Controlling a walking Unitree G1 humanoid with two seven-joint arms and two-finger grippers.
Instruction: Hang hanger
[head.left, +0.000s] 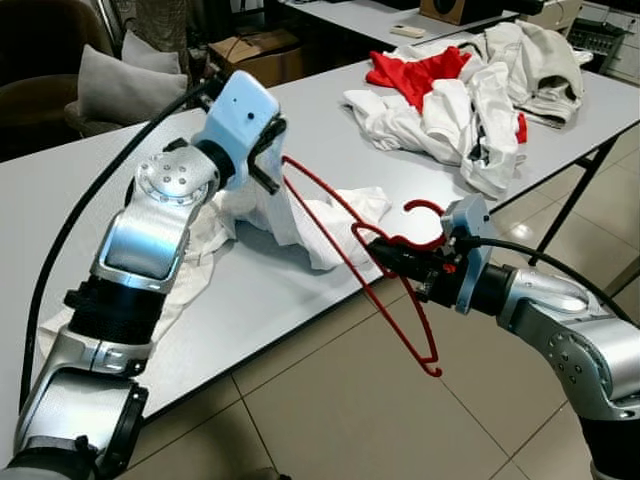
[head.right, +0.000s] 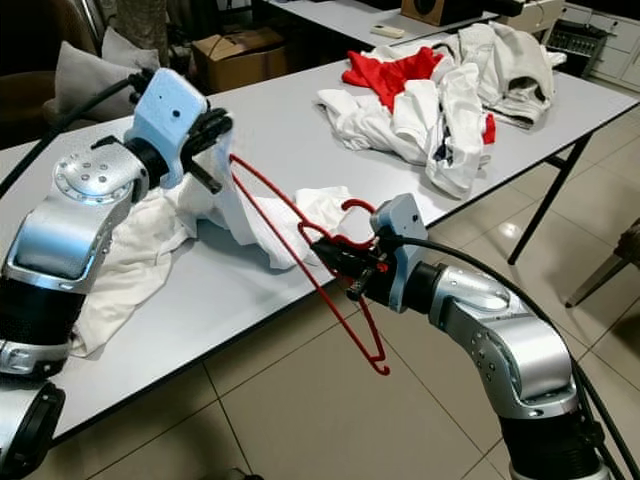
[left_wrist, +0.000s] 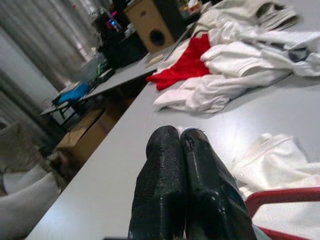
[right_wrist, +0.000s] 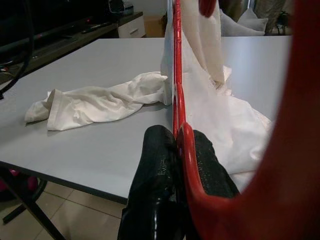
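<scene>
A red plastic hanger (head.left: 345, 258) hangs in the air over the table's front edge. My right gripper (head.left: 385, 255) is shut on it just below its hook (head.left: 424, 206). In the right wrist view the fingers (right_wrist: 155, 165) pinch the red bar. The hanger's far end reaches up to my left gripper (head.left: 266, 165), which is shut on a white garment (head.left: 300, 215) and lifts part of it off the grey table (head.left: 330, 130). The rest of the garment trails on the table beneath my left arm. In the left wrist view the fingertips (left_wrist: 165, 145) press together.
A heap of white and red clothes (head.left: 460, 90) lies at the table's far right. A cardboard box (head.left: 255, 50) and a cushioned chair (head.left: 120, 85) stand behind the table. Tiled floor (head.left: 350, 420) lies in front, and a table leg (head.left: 575, 195) stands at the right.
</scene>
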